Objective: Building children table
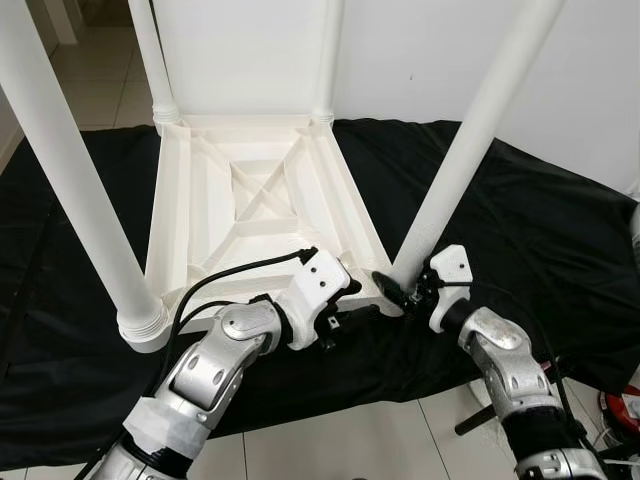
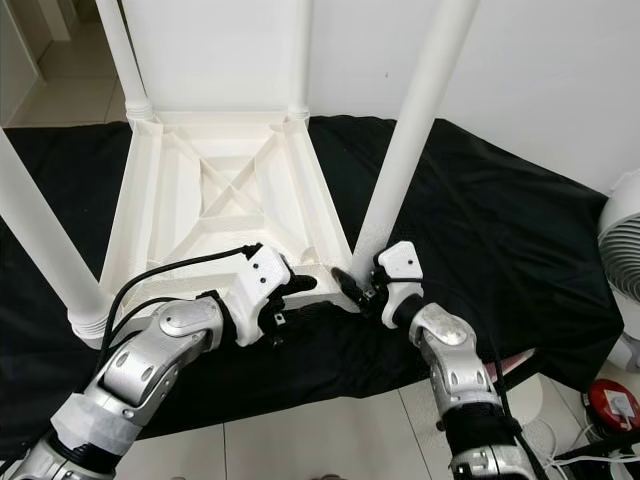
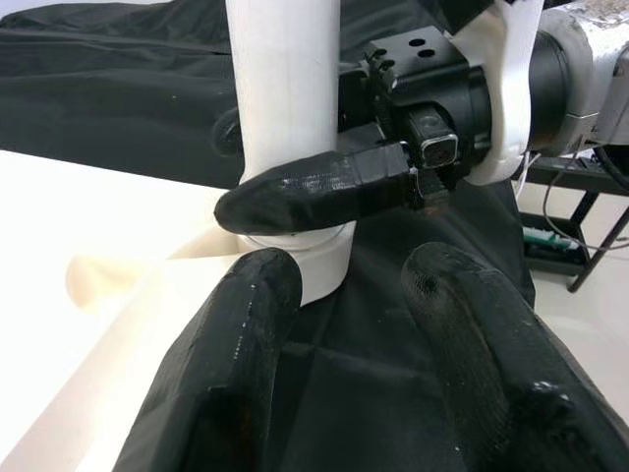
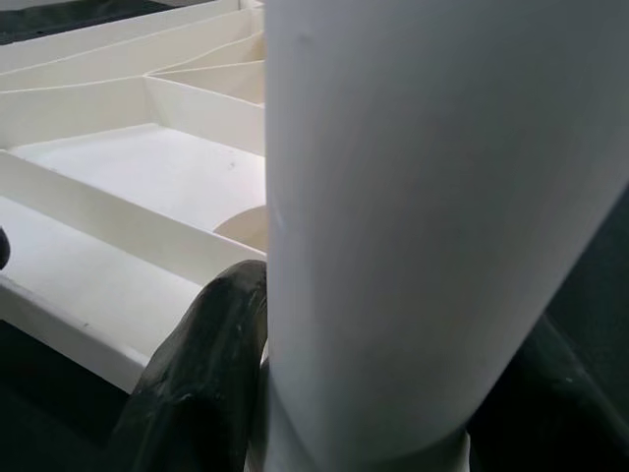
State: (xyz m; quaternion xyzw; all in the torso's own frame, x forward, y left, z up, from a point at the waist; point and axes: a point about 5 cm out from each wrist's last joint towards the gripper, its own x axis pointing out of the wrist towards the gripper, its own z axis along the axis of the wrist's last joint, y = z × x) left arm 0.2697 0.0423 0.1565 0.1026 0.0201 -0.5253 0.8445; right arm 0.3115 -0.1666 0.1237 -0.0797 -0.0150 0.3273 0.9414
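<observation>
A white children's table point(image 1: 250, 200) lies upside down on a black cloth point(image 1: 540, 230), with its legs pointing up. My right gripper point(image 1: 400, 288) is shut on the near-right leg point(image 1: 470, 140) just above its socket; in the right wrist view its fingers point(image 4: 206, 374) hug that leg point(image 4: 423, 216). My left gripper point(image 1: 348, 305) sits at the table's near edge beside that corner, open. In the left wrist view its fingers point(image 3: 236, 354) stand apart over cloth and table rim, facing the leg point(image 3: 285, 88) and a right finger point(image 3: 314, 187).
The near-left leg point(image 1: 70, 170) rises at my left and two far legs stand by the white wall. The cloth ends at tiled floor point(image 1: 380, 440) near my feet. A white fan point(image 2: 625, 250) and a red object point(image 2: 612, 405) are at the right.
</observation>
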